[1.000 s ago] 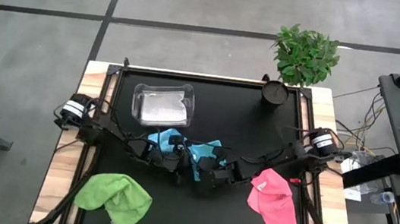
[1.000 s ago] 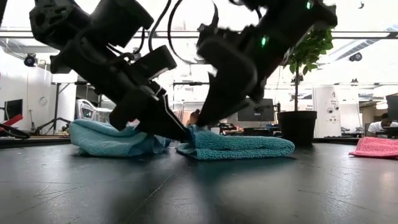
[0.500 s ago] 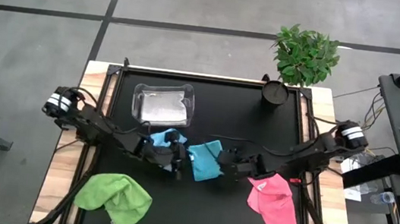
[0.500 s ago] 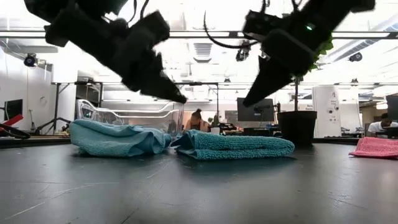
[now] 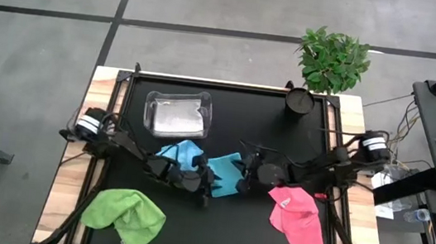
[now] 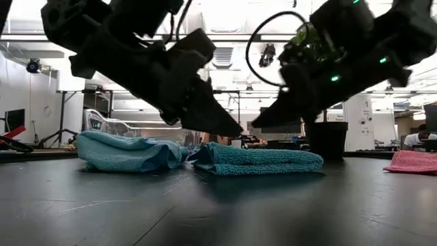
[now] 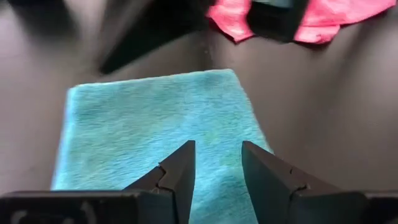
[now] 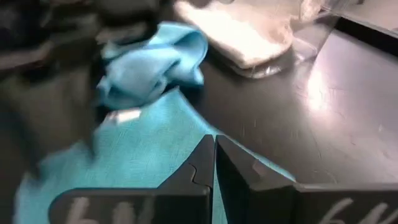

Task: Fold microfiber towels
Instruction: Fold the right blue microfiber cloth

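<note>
Right end effector (image 8: 214, 163) pinched fully closed, empty, poised over flat folded blue towel (image 5: 224, 175) mid-tabletop (image 5: 283, 138). Left end effector (image 7: 214, 171) narrowly parted above same towel. Risk: closed tips probably snagging plush pile, dragging fold open. Second blue towel (image 5: 181, 152) crumpled just left.

Black table (image 5: 314, 150) carrying two blue towels (image 5: 220, 175), green towel (image 5: 125, 215), pink towel (image 5: 299, 219), tub (image 5: 177, 113), plant pot (image 5: 299, 100).
</note>
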Motion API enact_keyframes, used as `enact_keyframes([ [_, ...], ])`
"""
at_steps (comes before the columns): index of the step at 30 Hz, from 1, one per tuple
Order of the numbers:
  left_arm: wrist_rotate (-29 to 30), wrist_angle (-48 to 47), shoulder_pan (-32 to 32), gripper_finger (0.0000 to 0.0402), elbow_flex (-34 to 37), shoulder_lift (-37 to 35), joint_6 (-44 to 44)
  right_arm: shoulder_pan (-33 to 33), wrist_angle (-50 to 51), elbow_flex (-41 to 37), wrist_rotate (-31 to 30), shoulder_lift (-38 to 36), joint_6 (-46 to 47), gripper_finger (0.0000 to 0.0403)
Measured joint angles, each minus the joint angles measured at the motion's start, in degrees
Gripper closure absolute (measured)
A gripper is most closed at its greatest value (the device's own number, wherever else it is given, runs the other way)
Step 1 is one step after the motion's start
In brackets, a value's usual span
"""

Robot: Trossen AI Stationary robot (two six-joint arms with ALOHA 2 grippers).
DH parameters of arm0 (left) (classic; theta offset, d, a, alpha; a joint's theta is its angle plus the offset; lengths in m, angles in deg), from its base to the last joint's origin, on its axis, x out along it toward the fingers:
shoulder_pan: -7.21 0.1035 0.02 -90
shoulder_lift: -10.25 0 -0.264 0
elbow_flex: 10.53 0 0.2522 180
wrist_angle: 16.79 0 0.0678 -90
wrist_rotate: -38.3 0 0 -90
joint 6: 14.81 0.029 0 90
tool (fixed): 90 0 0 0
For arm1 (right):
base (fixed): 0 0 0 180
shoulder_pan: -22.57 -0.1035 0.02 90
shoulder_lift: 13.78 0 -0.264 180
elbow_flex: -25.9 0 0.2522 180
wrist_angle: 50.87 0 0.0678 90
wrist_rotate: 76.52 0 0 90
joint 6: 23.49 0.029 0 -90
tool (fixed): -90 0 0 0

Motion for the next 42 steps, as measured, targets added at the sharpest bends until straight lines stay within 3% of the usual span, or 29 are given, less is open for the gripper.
enact_keyframes([
  [9, -2.59, -11.65, -1.17, 0.0286, -2.99, 1.01, -5.83, 3.75, -1.55, 3.84, -1.71, 9.08, -1.69, 0.0394],
  [17, -4.98, -12.53, -1.33, 0.0286, -2.25, 1.28, -8.99, 5.05, 1.44, 3.31, -2.37, 10.44, 0.8, 0.0394],
  [22, -5.28, -13.31, -1.33, 0.0286, -2.23, -0.08, -8.57, 4.87, 2.41, 3.18, -2.36, 8.27, 0.38, 0.0394],
  [30, -5.29, -14.89, -1.33, 0.0286, -2.19, -3.96, -5.91, 1.99, 10.69, 2.87, -2.03, -1.6, -1.52, 0.0394],
  [32, -4.74, -15.13, -1.28, 0.0286, -2.18, -4.48, -5.28, 0.41, 12.44, 2.64, 0.27, -4.18, -2.8, 0.0394],
  [38, -2.18, -17.88, 1.04, 0.0286, -1.39, -4.51, -5.45, -3.2, 14.76, 1.79, 16.26, -8.17, -1.77, 0.0394],
  [42, -2.07, -17.87, 2.22, 0.0286, -0.63, -3.58, -5.58, -5.79, 15.99, 1.26, 17.41, -7.8, 0.7, 0.0394],
])
